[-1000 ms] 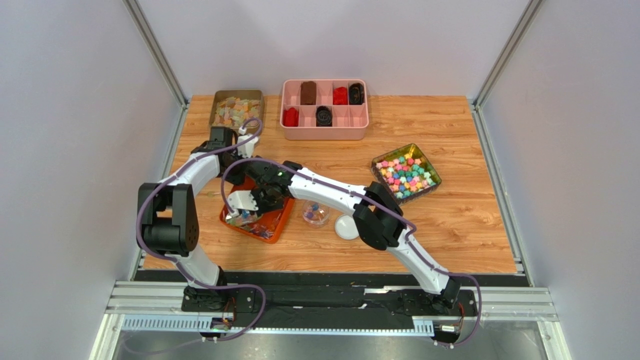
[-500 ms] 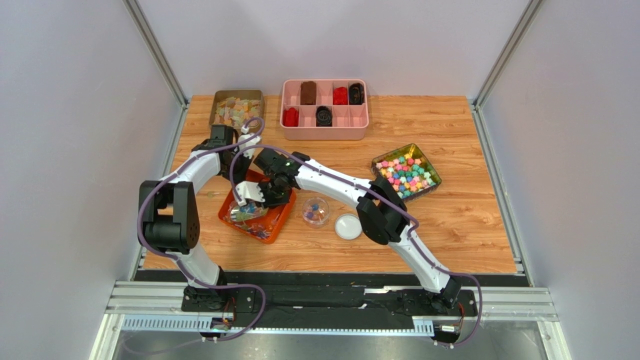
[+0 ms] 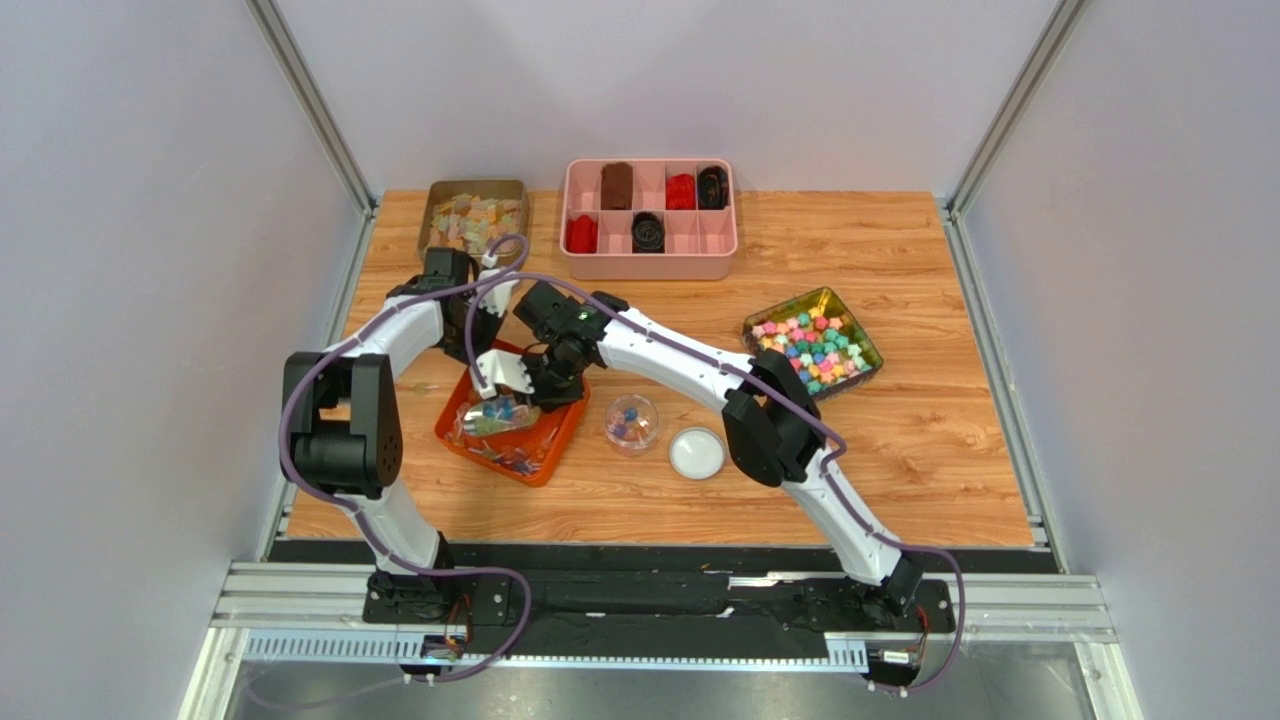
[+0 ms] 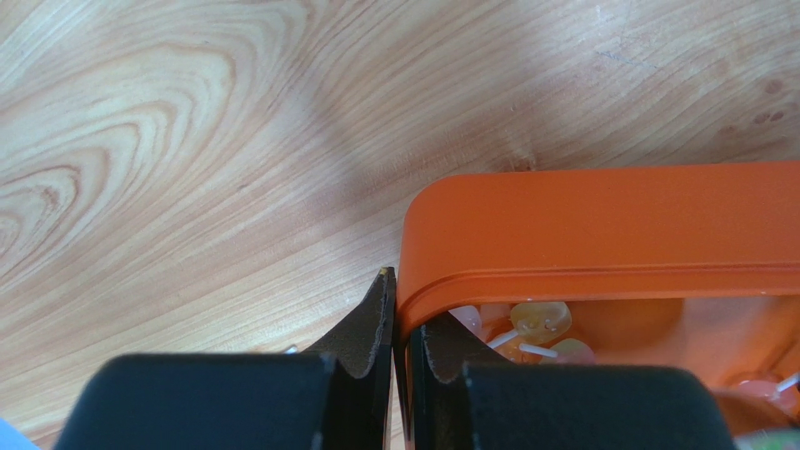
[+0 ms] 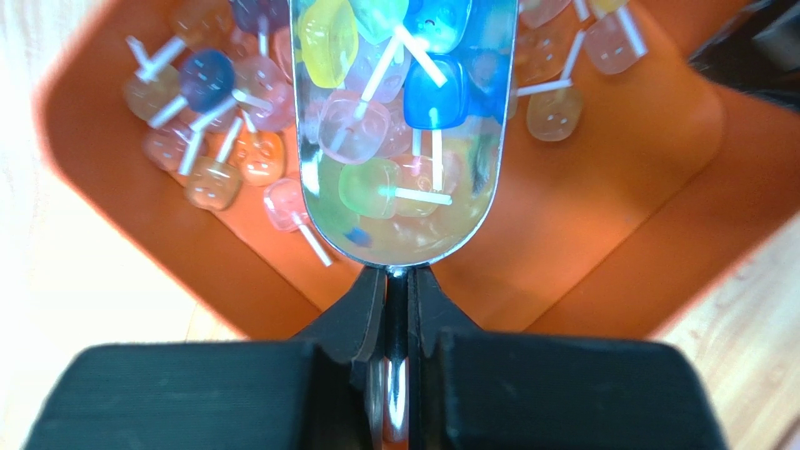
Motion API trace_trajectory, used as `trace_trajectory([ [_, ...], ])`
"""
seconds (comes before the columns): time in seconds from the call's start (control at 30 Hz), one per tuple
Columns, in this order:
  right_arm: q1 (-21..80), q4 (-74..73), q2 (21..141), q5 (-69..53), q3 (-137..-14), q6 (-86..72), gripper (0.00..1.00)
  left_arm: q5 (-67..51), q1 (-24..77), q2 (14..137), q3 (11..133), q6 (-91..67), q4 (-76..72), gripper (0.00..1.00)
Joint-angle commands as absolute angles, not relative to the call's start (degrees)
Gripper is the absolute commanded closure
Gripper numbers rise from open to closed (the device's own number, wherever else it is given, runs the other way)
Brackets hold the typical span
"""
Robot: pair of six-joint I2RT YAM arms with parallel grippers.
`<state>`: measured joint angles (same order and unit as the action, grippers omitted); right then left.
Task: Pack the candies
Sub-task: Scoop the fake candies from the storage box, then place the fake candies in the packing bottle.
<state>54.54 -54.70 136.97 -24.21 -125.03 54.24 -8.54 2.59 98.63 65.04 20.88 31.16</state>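
Right claw (image 5: 395,305) pinches the handle of a metal scoop (image 5: 394,248) heaped with candies (image 5: 432,89), held over the orange tray (image 5: 601,216) where more lie. Left claw (image 4: 398,319) clamps the tray's rim, probably to keep it from sliding on the counter (image 4: 188,141) while the scoop digs.

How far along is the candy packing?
Done: a few candies sit in the clear jar. In hand: the right gripper holds a loaded scoop over the orange tray; the left gripper pinches its rim. Left: fill the jar, fit the white lid.
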Motion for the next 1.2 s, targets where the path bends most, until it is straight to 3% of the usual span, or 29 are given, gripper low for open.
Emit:
trace_trajectory([
  [0.0,54.49,-55.46,131.57,-27.42,-129.11,52.82,1.0,-8.18,2.46,99.22,67.59,18.81,31.38,1.0],
  [0.53,55.9,-56.69,130.0,-26.9,-131.49,51.5,1.0,-6.5,2.46,99.49,67.41,17.67,31.82,1.0],
  [1.17,48.61,-60.64,104.95,-14.68,-100.39,52.73,1.0,-9.93,-3.07,98.35,68.82,15.12,31.73,1.0],
])
